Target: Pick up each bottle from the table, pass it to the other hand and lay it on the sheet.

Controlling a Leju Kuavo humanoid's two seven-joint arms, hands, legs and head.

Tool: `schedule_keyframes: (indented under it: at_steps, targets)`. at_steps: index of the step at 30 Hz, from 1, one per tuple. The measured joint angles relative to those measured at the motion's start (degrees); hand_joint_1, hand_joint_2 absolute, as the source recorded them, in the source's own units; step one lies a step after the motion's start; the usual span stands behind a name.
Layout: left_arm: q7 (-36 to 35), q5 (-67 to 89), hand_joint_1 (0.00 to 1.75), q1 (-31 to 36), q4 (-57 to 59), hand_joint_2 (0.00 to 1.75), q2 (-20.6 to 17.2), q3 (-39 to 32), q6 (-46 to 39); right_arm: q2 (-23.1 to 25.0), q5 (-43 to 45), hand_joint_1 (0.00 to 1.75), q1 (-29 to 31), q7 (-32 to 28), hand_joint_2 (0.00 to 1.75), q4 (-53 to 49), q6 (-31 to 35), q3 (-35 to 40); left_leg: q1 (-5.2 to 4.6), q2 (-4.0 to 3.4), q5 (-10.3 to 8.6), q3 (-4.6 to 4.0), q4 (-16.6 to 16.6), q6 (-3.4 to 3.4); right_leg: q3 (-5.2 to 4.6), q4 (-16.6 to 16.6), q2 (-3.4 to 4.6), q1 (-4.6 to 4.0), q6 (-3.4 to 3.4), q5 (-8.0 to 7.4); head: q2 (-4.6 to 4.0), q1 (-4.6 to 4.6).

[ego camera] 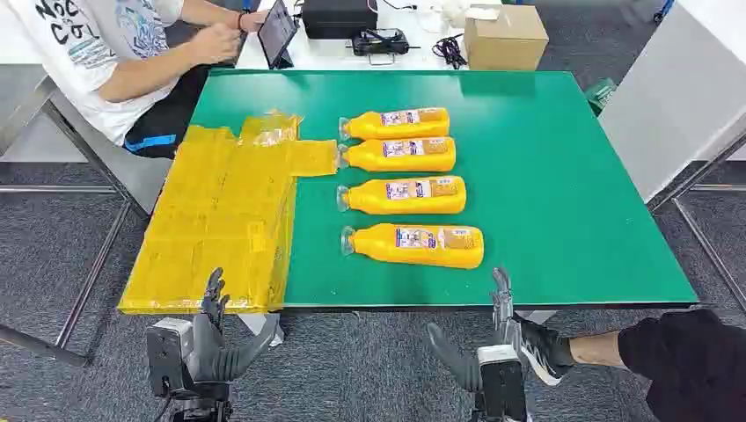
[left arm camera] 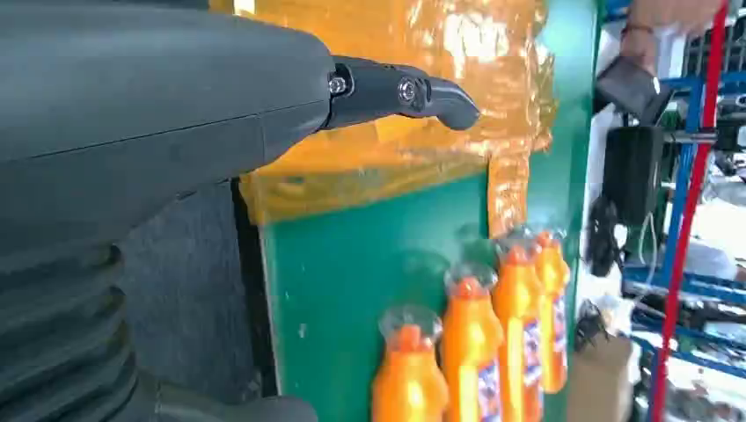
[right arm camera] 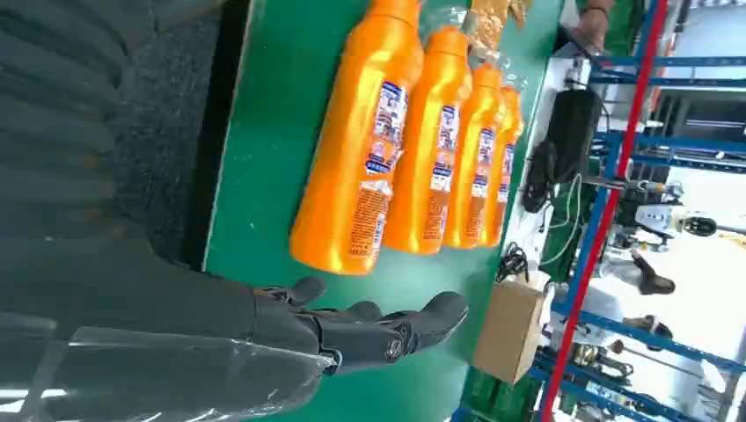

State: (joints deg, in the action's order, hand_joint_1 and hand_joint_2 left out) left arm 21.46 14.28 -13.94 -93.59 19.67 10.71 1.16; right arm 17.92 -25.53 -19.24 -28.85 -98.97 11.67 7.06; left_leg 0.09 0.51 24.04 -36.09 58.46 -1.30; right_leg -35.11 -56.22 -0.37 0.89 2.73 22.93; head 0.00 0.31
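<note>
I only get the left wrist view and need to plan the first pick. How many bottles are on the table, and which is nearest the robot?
Observer: Four orange bottles lie in a row; the nearest bottle is by the front edge of the green table.
Operator: Which way do the caps point?
Observer: All toward the yellow sheet, on the robot's left.
Operator: Where is the right hand?
Observer: The right hand hangs empty at the table's front edge, just in front of that nearest bottle.
Operator: And my left hand?
Observer: The left hand is empty too, at the sheet's near edge.
</note>
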Motion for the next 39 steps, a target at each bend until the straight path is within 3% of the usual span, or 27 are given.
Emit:
schedule_keyframes:
  at_steps: [14, 24, 30, 39]
  targets:
    - [-1.01, -5.82, 0.00, 0.11, 1.42, 1.75, 0.00, 0.04, 2.58, 0.02, 1.29, 0.00, -0.04, -2.25, 1.75, -2.45, -0.39, -0.44, 0.00, -0.01, 0.00, 0.00, 0.00, 0.00, 0.00, 0.00, 0.00, 0.00, 0.00, 0.00, 0.00, -0.02]
    - [1.18, 5.85, 0.00, 0.59, 0.68, 1.75, 0.00, -0.04, -1.37, -0.02, -13.55, 0.00, 2.00, 2.91, 1.75, -0.72, 0.09, -0.81, 0.00, 0.00, -0.01, 0.00, 0.00, 0.00, 0.01, -0.01, 0.00, 0.00, 0.01, -0.01, 0.00, -0.02]
    - [2.95, 10.79, 0.00, 2.11, 0.55, 1.75, 0.17, -0.04, -2.38, -0.74, -24.41, 0.00, 8.14, 11.03, 1.75, 0.50, -0.46, -2.07, 0.00, -0.01, -0.04, 0.01, 0.00, -0.01, 0.02, -0.01, 0.01, 0.00, 0.02, -0.05, 0.00, -0.04]
    - [3.52, 11.75, 0.00, 3.26, 0.57, 1.75, 0.17, -0.09, -2.90, -0.55, -28.48, 0.00, 15.46, 14.08, 1.75, 3.13, -1.99, -5.75, 0.00, -0.02, -0.06, 0.01, 0.01, -0.03, 0.02, -0.02, 0.00, 0.00, 0.02, -0.04, 0.00, -0.07]
